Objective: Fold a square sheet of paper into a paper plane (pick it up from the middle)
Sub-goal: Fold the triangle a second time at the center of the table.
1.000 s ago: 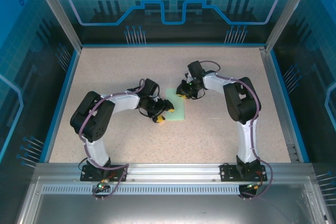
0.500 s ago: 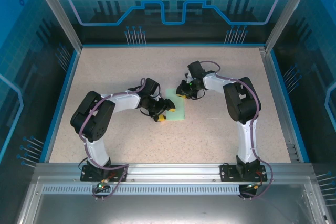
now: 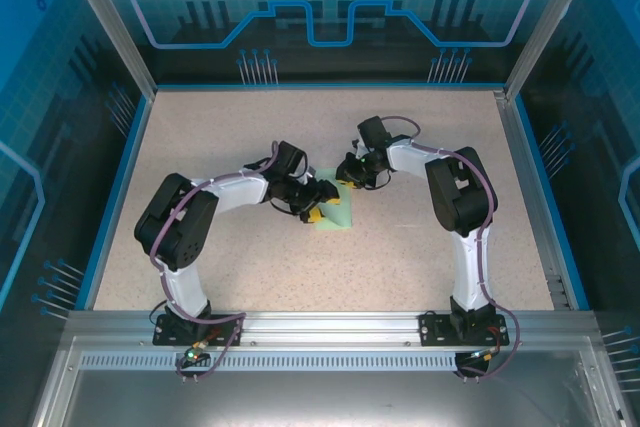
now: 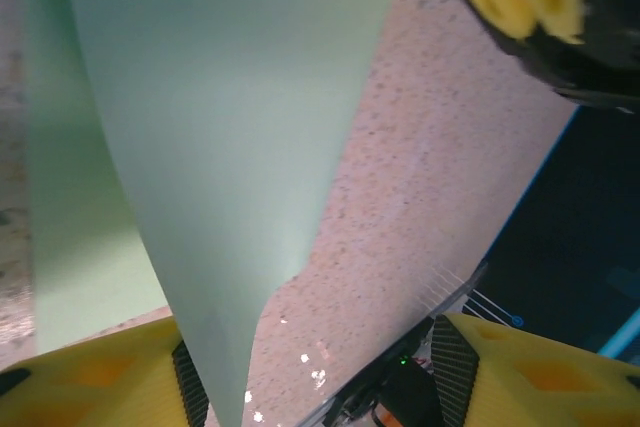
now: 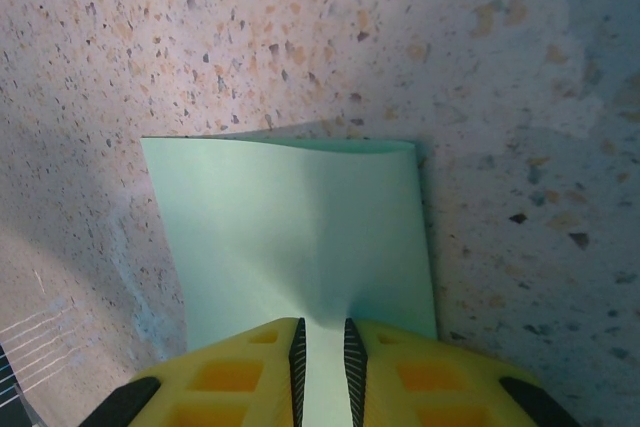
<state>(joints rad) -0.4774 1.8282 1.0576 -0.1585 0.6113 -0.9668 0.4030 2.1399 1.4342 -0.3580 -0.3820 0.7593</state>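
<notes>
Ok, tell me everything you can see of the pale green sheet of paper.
The pale mint-green square sheet of thin paper is plain and unmarked, lying near the middle of the speckled table. The right pincer is slightly open over its far part. Its left side is lifted off the surface, curling up inside the open left pincer.

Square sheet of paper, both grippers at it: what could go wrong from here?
The right gripper pinches only an edge of the square sheet of paper, so a tug could slip or tear it. The left gripper is open, with the raised flap against one finger; closing may crease it crooked.
</notes>
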